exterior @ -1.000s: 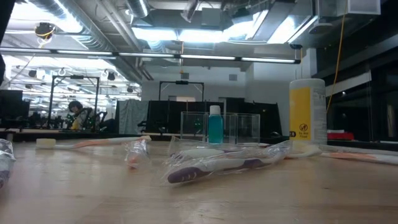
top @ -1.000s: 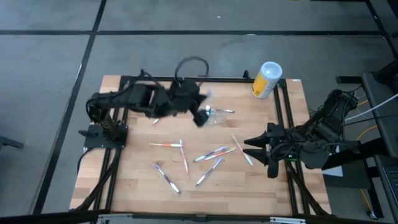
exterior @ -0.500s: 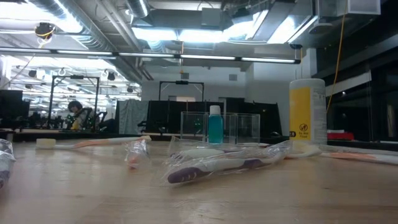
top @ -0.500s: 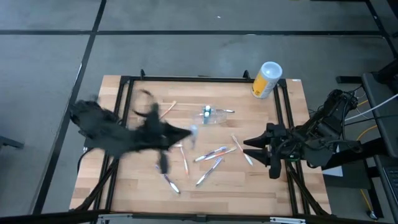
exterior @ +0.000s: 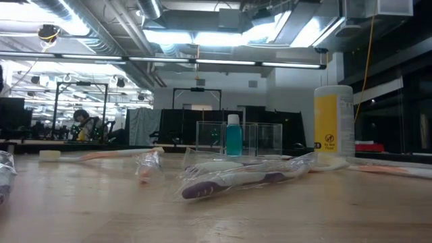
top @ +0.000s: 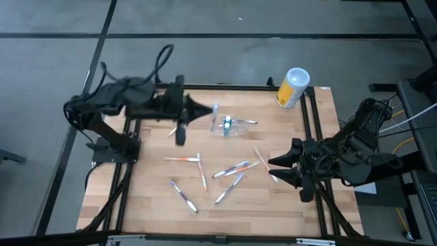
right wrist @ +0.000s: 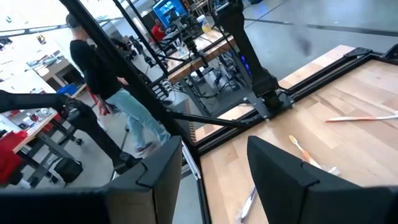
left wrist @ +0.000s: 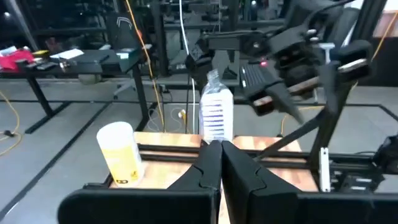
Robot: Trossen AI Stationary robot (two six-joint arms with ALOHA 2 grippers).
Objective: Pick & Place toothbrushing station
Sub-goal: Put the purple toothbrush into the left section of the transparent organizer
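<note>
A yellow canister [top: 293, 87] with a white lid lies near the table's [top: 150, 198] far corner; wrapped toothbrushes [top: 229, 169] (several, scattered) lie mid-table.

Left arm: extended from its base across the far-left part of the worktop, forearm roughly level. Left hand [top: 205, 111]: fingers pressed together, raised above the surface. Right arm: folded at the right edge. Right hand [top: 273, 170]: fingers parted, nothing between them, pointing toward the centre.
</note>
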